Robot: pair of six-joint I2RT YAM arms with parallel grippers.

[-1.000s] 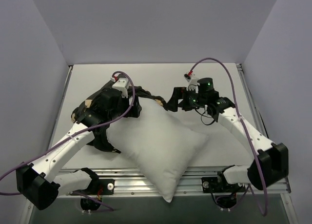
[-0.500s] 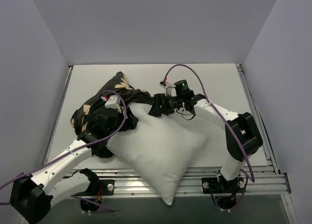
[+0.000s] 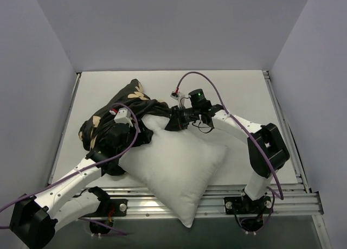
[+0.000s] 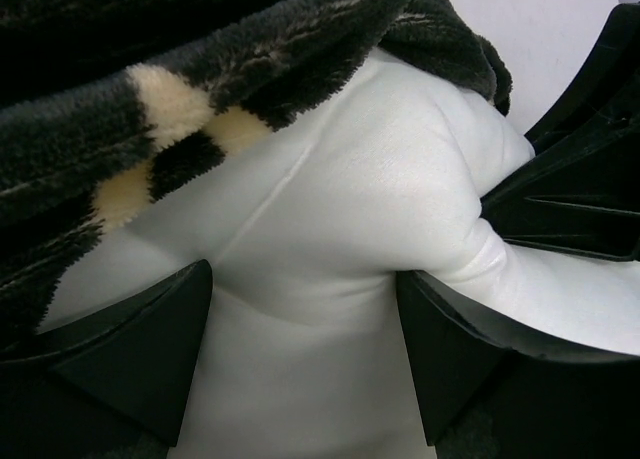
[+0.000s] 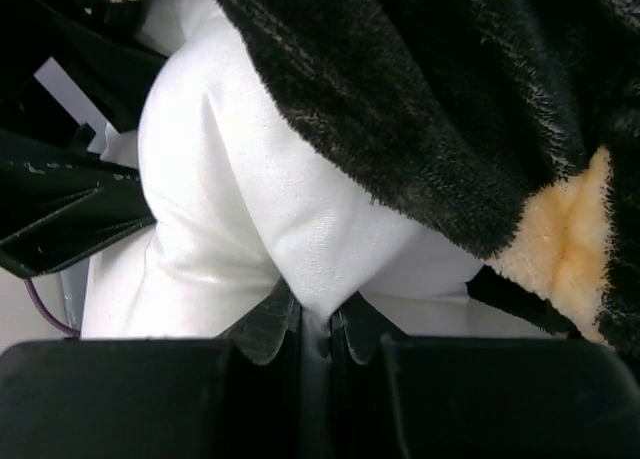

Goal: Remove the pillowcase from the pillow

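Right gripper (image 5: 315, 317), seen from its wrist camera: jaws clenched on a small pinch of white fabric at a corner of the pillow (image 3: 179, 162). Black pile of the pillowcase (image 3: 116, 110) with one tan motif hangs just above the pinch.

Left gripper (image 4: 305, 364), seen from its wrist camera: fingers set wide on either side of a thick bulge of the same pillow end, which creases as if squeezed between them. The pillowcase edge drapes over the top of the bulge.

From above, both grippers meet at the pillow's far-left corner. The pillow lies diagonally on the white table (image 3: 244, 91), its near corner overhanging the front rail, and nearly all of it is bare. The pillowcase is bunched at the far left, covering only that last corner.

Judged progress: nearly done. What is left is to slip the cover off that corner and separate the two.
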